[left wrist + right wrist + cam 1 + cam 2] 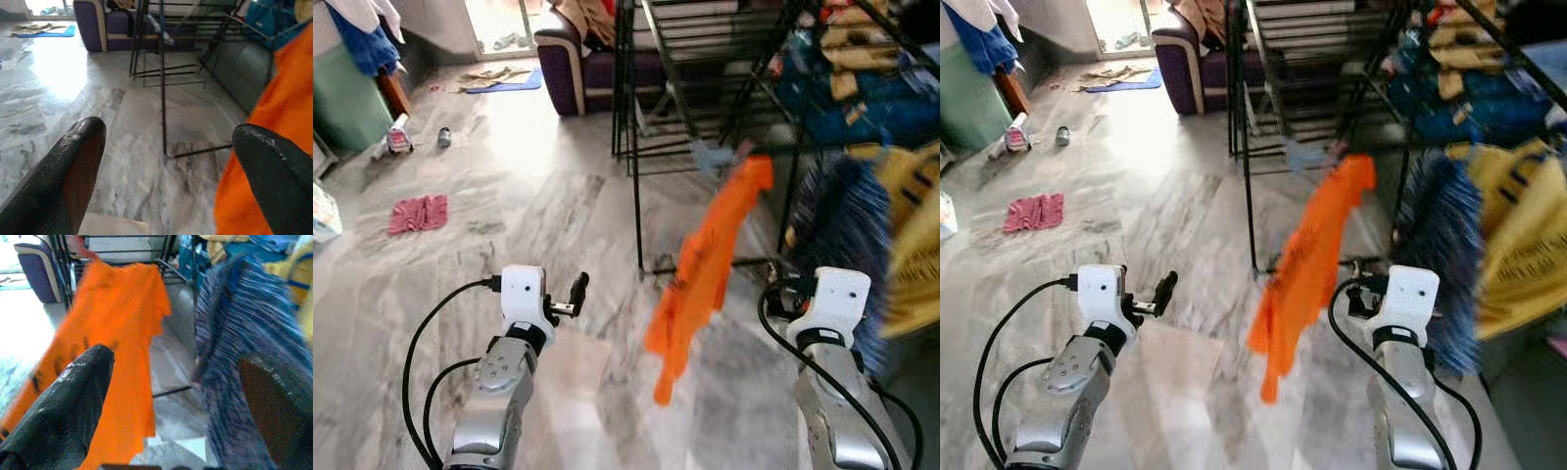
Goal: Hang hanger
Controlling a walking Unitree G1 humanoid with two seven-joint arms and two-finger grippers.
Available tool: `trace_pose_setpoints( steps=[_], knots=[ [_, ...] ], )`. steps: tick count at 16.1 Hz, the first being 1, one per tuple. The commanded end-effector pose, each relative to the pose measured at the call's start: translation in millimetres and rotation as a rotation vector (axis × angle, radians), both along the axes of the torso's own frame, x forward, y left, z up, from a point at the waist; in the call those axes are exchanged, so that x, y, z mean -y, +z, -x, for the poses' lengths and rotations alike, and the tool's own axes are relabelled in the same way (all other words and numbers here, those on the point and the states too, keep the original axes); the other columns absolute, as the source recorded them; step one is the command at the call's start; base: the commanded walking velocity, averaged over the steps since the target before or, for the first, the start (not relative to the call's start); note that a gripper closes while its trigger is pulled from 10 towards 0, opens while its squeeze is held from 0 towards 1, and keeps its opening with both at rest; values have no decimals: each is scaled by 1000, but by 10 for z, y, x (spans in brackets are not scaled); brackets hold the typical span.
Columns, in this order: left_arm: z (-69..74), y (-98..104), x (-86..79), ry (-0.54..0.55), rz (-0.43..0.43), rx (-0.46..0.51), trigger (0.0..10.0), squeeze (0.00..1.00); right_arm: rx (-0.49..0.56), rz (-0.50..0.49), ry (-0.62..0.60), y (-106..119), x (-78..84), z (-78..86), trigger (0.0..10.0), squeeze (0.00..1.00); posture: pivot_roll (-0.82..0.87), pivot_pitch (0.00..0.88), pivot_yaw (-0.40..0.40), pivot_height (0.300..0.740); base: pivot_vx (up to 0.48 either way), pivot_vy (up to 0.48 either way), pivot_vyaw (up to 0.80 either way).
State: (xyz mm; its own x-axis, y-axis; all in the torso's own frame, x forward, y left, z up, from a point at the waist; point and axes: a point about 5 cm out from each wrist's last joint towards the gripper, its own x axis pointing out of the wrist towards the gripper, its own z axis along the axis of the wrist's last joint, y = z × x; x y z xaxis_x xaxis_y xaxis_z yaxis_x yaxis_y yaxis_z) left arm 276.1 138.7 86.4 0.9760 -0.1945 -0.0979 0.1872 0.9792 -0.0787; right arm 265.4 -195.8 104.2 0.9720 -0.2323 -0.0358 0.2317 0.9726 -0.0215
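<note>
Marble floor (538,196) is stretching to a far sofa (570,59), and from left to right the left gripper (570,299) is hovering open and empty, the orange shirt (705,264) is already dangling from the black drying rack (705,59), its hanger too blurred to make out, so hanging looks nearly done, and the right gripper (171,406) is spreading wide, holding nothing.

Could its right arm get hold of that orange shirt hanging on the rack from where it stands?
Probably yes. The right pincer is open and empty, and the orange shirt hangs just ahead with nothing between them; the blue striped garment hangs beside it.
</note>
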Motion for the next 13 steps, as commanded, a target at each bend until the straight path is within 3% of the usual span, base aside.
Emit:
trace_pose_setpoints(
  steps=[1,8,13],
  knots=[
    [1,9,-66,12,-7,-5,10000,0,1,-10,14,1,-53,2,10000,0,-24,97,20,740,461,0,0],
    [15,-13,-65,28,-8,-24,10000,0,-9,11,23,20,-60,-89,10000,0,-22,93,15,740,415,0,0],
    [-15,3,-52,42,15,-17,10000,0,-7,11,8,10,-58,-79,10000,0,-20,90,19,740,0,0,0]
  ],
)
